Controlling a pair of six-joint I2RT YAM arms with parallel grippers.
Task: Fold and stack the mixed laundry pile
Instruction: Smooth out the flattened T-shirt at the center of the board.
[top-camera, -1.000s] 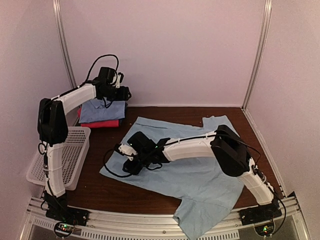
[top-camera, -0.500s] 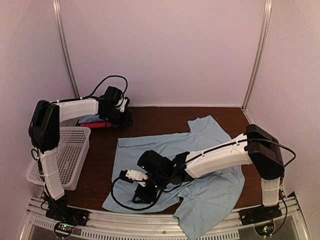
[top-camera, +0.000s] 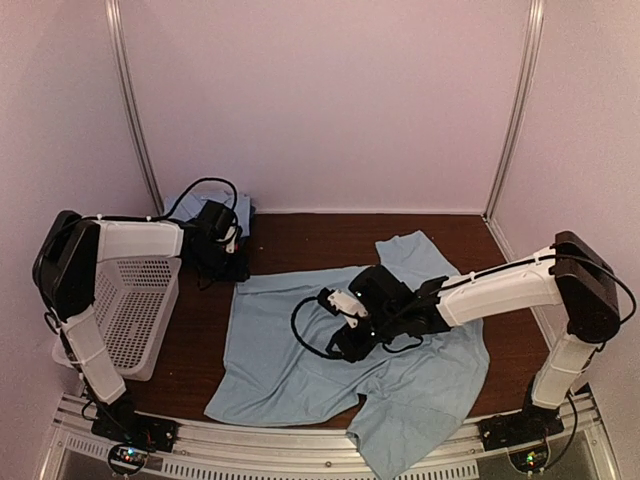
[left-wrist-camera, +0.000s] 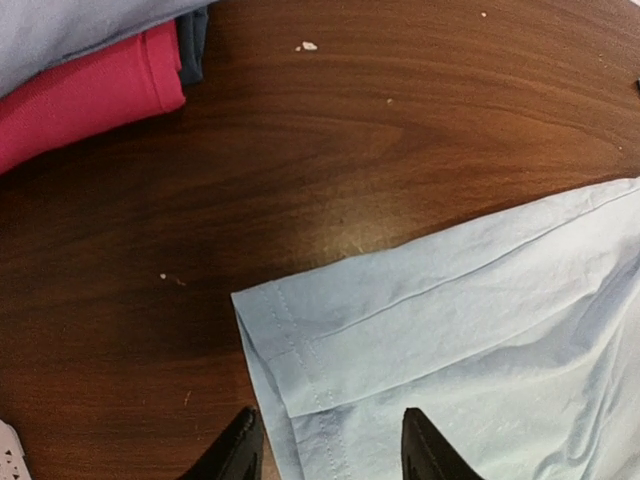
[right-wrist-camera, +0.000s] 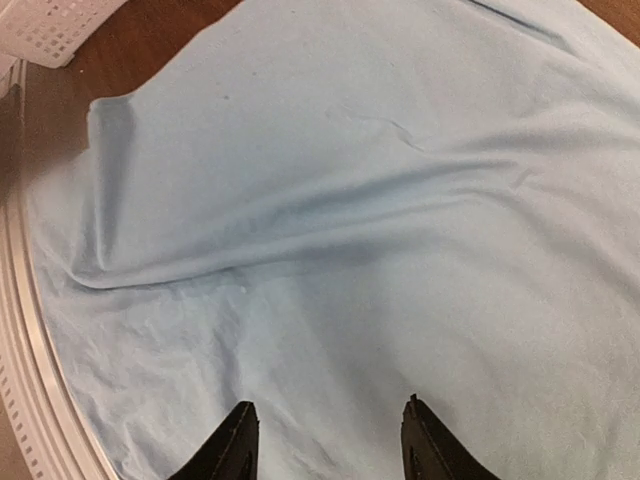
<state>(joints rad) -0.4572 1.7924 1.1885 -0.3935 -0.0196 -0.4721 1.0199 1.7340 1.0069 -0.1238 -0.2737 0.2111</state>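
Left wrist view catches the magenta cloth (left-wrist-camera: 80, 95) under a folded blue garment (left-wrist-camera: 60, 25); from above the magenta is hidden. Large shirt (top-camera: 290, 350) lies spread on the worktop (top-camera: 300, 235). Left tool (left-wrist-camera: 330, 418) points down over its back-left hem corner, right tool (right-wrist-camera: 328, 405) reaches low across its middle; both have fingers apart, holding nothing.
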